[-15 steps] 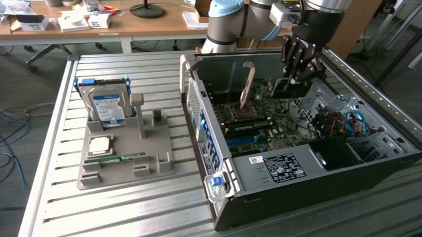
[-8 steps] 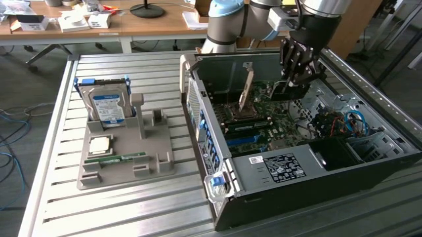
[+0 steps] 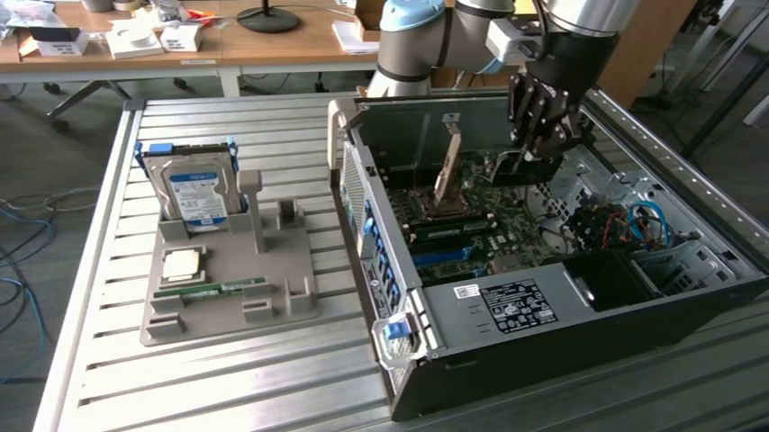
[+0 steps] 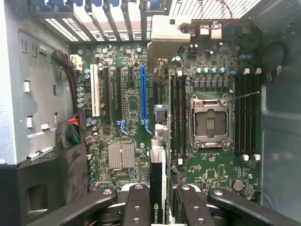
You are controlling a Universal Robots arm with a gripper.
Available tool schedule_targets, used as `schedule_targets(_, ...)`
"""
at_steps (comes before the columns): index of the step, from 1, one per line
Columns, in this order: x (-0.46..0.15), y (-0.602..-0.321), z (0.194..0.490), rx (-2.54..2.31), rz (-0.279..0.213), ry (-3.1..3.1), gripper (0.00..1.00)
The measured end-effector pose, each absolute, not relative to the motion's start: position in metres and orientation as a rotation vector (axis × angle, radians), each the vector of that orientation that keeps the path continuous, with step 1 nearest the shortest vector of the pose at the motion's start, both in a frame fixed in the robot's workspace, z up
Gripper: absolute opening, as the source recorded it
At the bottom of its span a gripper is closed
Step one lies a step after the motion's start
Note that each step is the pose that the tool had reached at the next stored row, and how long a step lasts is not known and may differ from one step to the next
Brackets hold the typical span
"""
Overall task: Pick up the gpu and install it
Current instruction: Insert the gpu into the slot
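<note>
Gpu picked up, not yet installed.
The gripper [image 4: 159, 203] is clamped on the gpu [image 4: 157, 176], held on edge above the motherboard [image 4: 211, 169] inside the case [image 3: 517, 378]; the blue slot [image 4: 142, 94] beyond it stands empty.

Lab: slatted metal bench [image 3: 180, 378], cluttered desks [image 3: 252, 47]

- Silver-grey jointed robot arm with pale-blue joint caps [image 3: 420, 36]: elbow bent, wrist pointing down.
- Black multi-link gripper [image 3: 538, 148] [image 4: 160, 192]: hangs vertical, fingers [image 4: 136, 205] down.
- Jaws clamped on thin black gpu card [image 4: 157, 212], which sits edge-on between the two finger sets.
</note>
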State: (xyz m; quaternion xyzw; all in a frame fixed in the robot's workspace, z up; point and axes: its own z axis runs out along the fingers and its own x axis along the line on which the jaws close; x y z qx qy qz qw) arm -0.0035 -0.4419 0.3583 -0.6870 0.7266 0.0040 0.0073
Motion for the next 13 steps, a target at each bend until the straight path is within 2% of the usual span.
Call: schedule_targets(13,-0.004,-0.454,0.353,-2.152,0.013,2.268,0.26)
